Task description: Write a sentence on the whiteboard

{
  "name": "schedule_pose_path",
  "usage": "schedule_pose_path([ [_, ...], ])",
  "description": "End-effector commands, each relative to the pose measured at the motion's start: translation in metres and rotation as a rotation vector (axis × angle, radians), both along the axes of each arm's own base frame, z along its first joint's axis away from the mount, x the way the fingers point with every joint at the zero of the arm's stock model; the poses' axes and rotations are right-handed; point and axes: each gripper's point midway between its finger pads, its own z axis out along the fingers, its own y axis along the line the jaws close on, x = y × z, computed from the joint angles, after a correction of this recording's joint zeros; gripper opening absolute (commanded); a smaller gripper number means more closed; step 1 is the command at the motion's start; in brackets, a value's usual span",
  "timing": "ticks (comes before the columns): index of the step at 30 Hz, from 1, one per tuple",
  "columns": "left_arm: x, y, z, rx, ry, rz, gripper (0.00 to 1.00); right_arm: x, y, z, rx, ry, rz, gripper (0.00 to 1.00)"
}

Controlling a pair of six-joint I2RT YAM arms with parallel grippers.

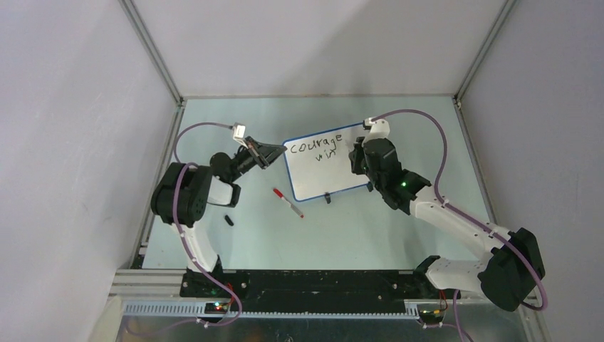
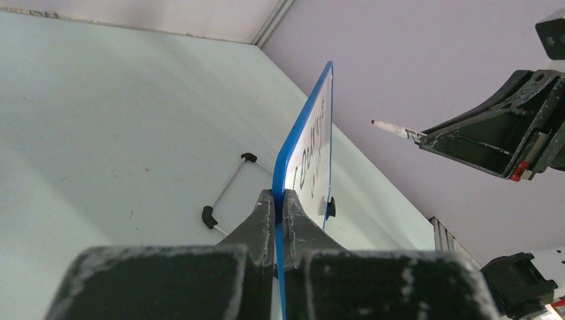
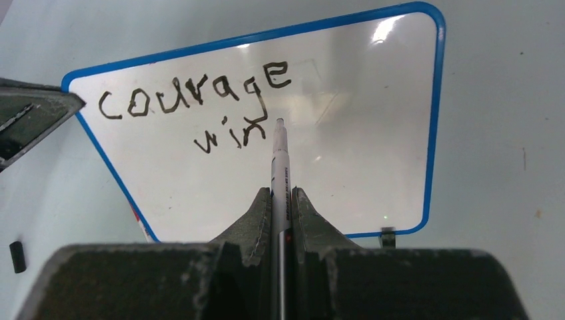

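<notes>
Two grippers, both clamped shut on something. The left gripper (image 2: 280, 198) pinches the blue rim of the whiteboard (image 3: 346, 147) at one corner. The right gripper (image 3: 280, 195) squeezes a white marker (image 3: 280, 157). Its tip juts ahead of the fingers toward the board's face, just beside the sentence (image 3: 200, 100), which reads "courage" with a shorter unfinished word beneath. Another marker (image 1: 288, 202) lies on the tabletop (image 1: 370, 228) between the two grippers.
</notes>
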Motion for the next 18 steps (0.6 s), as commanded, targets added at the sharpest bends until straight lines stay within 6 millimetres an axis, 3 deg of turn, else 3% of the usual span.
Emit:
schedule_pose_path([
  [1,0.004,-0.007,0.011,0.010,-0.077,-0.031,0.00,0.000,0.009,0.007,0.017,-0.020,0.054,0.00],
  [11,0.003,-0.007,0.010,0.019,-0.084,-0.035,0.00,0.005,0.026,-0.012,-0.006,0.076,0.104,0.00],
  [18,0.003,-0.007,0.009,0.020,-0.083,-0.034,0.00,0.010,0.024,-0.020,-0.018,0.109,0.091,0.00],
])
